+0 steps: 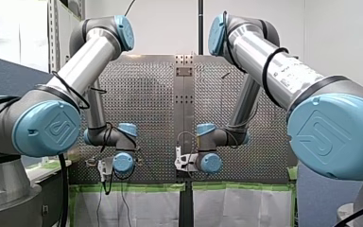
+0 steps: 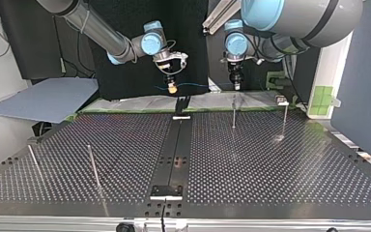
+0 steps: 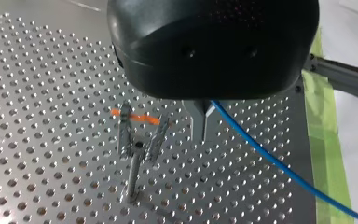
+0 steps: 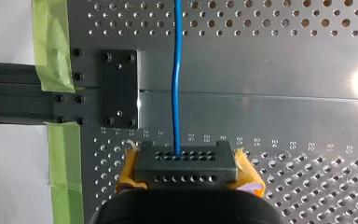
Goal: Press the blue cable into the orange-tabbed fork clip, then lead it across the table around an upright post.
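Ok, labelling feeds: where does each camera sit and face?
Front: behind the arms, facing over the table; both arms show.
Top: across the table, facing both arms.
Left wrist: on my left arm, above left gripper, fork clip.
Right wrist: on my right arm, above right gripper.
Both wrist views share the blue cable.

Cable [image 4: 176, 84] is plain bright blue, fork clip [image 3: 140, 140] is grey with an orange tab [image 3: 144, 119], table [image 3: 37, 93] is shiny silver dotted with holes, its edge has lime-green tape [image 4: 51, 46], and my right gripper [image 4: 185, 161] has yellow-orange pads [image 4: 251, 179].
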`<move>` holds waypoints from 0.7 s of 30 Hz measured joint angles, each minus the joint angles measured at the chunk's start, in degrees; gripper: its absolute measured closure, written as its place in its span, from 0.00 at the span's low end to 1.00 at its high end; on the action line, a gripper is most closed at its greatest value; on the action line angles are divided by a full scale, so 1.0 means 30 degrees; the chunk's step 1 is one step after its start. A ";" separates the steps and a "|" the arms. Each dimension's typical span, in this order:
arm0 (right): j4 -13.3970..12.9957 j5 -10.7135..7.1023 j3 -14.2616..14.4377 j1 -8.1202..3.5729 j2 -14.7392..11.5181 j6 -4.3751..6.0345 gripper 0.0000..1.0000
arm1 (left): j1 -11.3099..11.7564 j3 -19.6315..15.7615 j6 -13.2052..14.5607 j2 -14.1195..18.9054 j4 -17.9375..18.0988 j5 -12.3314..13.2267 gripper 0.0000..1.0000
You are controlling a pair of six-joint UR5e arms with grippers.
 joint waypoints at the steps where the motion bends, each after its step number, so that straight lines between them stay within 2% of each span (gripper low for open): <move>1: 0.0047 -0.0021 -0.0105 0.0001 0.0027 -0.0003 1.00 | 0.0069 0.0019 -0.0005 0.0000 -0.0020 0.0001 1.00; 10: 0.0488 -0.0310 -0.1179 0.0003 0.0108 -0.0010 1.00 | 0.0640 0.0418 -0.0106 0.0003 -0.0077 0.0302 1.00; 21: 0.0557 -0.0346 -0.1541 -0.0005 0.0582 -0.0081 1.00 | 0.1310 0.1505 -0.0245 0.0000 -0.0774 0.0673 1.00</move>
